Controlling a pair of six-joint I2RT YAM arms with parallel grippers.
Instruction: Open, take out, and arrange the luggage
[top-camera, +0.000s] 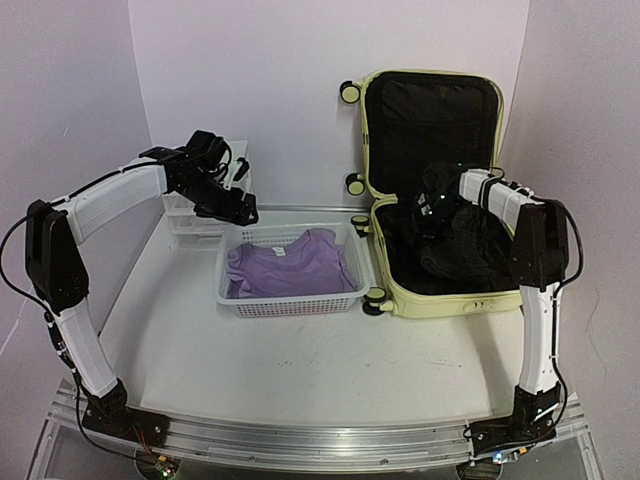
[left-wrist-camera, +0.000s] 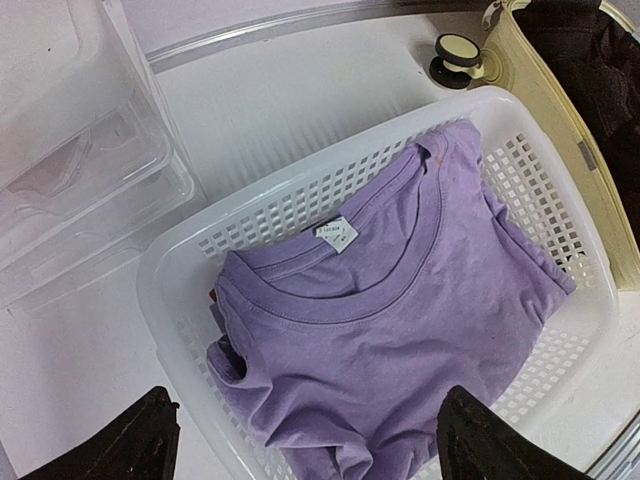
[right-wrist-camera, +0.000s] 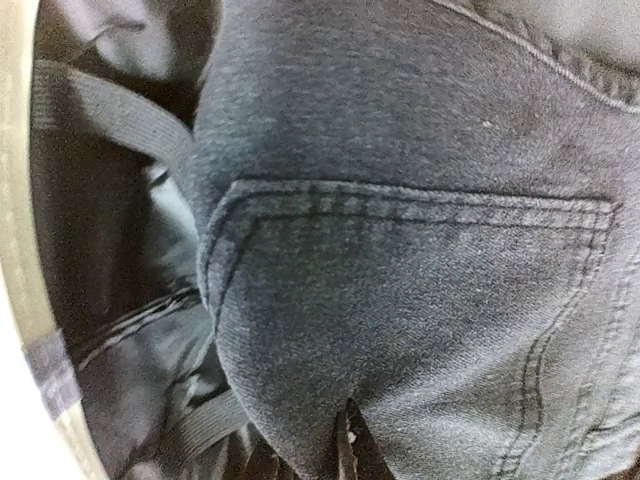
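Observation:
The pale yellow luggage (top-camera: 440, 303) lies open at the right of the table, its lid (top-camera: 430, 110) propped up against the back wall and its black lining showing. Dark denim jeans (top-camera: 465, 245) lie in the lower shell. My right gripper (top-camera: 428, 210) reaches down into that shell. In the right wrist view it (right-wrist-camera: 345, 440) is shut on a bunched fold of the jeans (right-wrist-camera: 400, 250), beside the luggage's yellow rim (right-wrist-camera: 15, 200). My left gripper (top-camera: 245, 212) hovers open over the basket's back left corner, and the left wrist view shows nothing between its fingers (left-wrist-camera: 315, 440).
A white mesh basket (top-camera: 290, 300) stands left of the luggage with a folded purple T-shirt (left-wrist-camera: 400, 300) inside. A clear plastic drawer unit (top-camera: 190, 215) sits at the back left. A luggage wheel (left-wrist-camera: 455, 55) lies close to the basket's far corner.

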